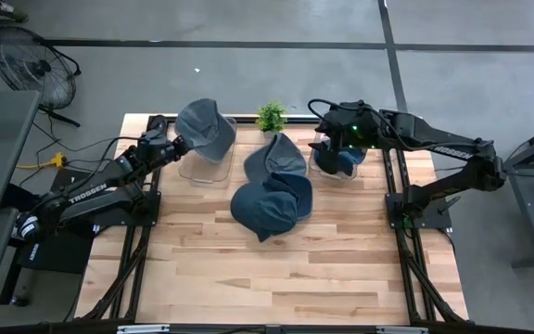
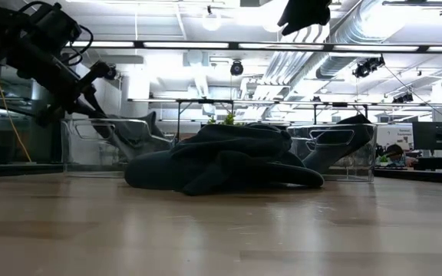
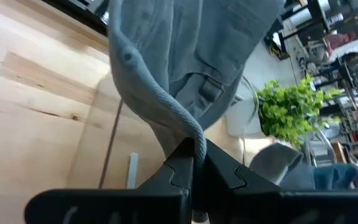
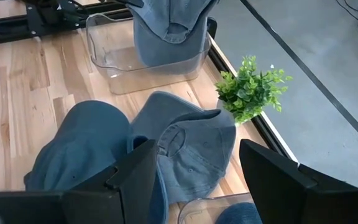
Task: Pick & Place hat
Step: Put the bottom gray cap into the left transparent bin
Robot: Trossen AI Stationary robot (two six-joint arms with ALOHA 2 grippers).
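A grey-blue hat (image 1: 207, 128) hangs over the far end of a clear bin (image 1: 204, 169) at the table's far left. My left gripper (image 1: 180, 145) is shut on it at the hat's left side. A darker blue hat and a grey-blue one are heaped on the table's middle. My right gripper (image 1: 337, 141) hangs open above a second clear bin (image 1: 337, 167) at the far right, which holds a blue hat (image 1: 343, 163); it touches nothing. The right wrist view shows its fingers spread wide (image 4: 197, 186), with the heap (image 4: 166, 149) ahead of them. My left gripper pinches the hat's thick stitched edge (image 3: 190, 138) between its two fingers. The fingers come from the table's left side, slanting down. The cloth rises slack from the fingertips, and the hat's body (image 4: 166, 31) is held up over the bin.
A small green plant (image 1: 270, 116) stands at the far edge between the two bins. The near half of the wooden table (image 1: 276, 278) shows bare boards. Black frame rails (image 1: 399, 232) run along the left and right sides.
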